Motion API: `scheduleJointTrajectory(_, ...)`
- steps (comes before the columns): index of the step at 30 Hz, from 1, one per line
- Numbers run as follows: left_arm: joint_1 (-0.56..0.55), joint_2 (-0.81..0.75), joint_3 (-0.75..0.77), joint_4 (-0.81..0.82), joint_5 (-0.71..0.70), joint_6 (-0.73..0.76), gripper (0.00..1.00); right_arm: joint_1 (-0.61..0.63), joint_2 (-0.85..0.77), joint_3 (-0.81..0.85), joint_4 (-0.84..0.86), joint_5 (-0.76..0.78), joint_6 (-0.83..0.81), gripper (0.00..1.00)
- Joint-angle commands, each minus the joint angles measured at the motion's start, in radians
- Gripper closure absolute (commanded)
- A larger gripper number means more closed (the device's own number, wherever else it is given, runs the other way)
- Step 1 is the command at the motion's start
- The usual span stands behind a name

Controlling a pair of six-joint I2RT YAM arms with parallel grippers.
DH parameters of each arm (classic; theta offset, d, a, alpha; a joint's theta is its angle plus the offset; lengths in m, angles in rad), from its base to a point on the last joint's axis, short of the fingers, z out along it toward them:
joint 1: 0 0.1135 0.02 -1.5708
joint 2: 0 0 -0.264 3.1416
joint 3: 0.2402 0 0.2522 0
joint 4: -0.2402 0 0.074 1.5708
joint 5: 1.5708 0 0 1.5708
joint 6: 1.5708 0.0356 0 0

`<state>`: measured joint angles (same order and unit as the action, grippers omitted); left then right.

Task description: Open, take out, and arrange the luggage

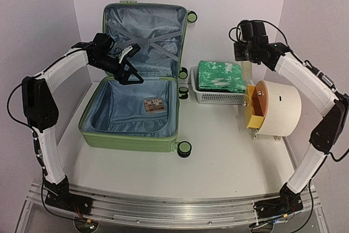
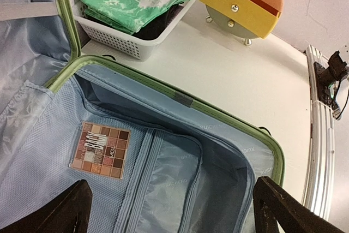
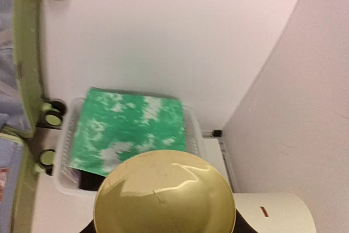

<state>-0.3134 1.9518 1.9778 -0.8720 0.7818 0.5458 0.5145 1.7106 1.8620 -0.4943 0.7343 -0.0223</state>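
Note:
The luggage (image 1: 131,129), a light-green suitcase, lies open with its lid upright against the back wall; its grey-blue lining also shows in the left wrist view (image 2: 180,178). A brown eyeshadow palette (image 1: 154,104) lies on the mesh pocket inside and shows in the left wrist view too (image 2: 102,149). My left gripper (image 1: 128,72) is open and empty above the hinge line. My right gripper (image 1: 246,59) is raised at the back right, shut on a pale bottle with a round gold end (image 3: 166,192), above the basket and the cylinder.
A white mesh basket (image 1: 218,97) holding folded green cloth (image 1: 221,76) stands right of the suitcase. A cream cylinder (image 1: 283,107) with an orange face has a yellow drawer (image 1: 252,114) pulled out. Walls are close behind and at both sides.

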Motion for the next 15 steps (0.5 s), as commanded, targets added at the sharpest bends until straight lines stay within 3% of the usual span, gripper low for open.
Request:
scheduleJointTrajectory(1,0.005,-0.033,-0.017,0.012,0.005,0.002,0.00,-0.063,-0.059,-0.091,-0.030,-0.012,0.073,1.00)
scheduleJointTrajectory(9,0.005,-0.037,-0.027,0.005,0.004,0.009,0.00,-0.104,-0.059,-0.179,-0.047,-0.022,0.121,1.00)
scheduleJointTrajectory(15,0.004,-0.033,-0.022,0.008,0.010,0.001,0.00,-0.104,-0.032,-0.232,-0.094,0.079,0.098,1.00)
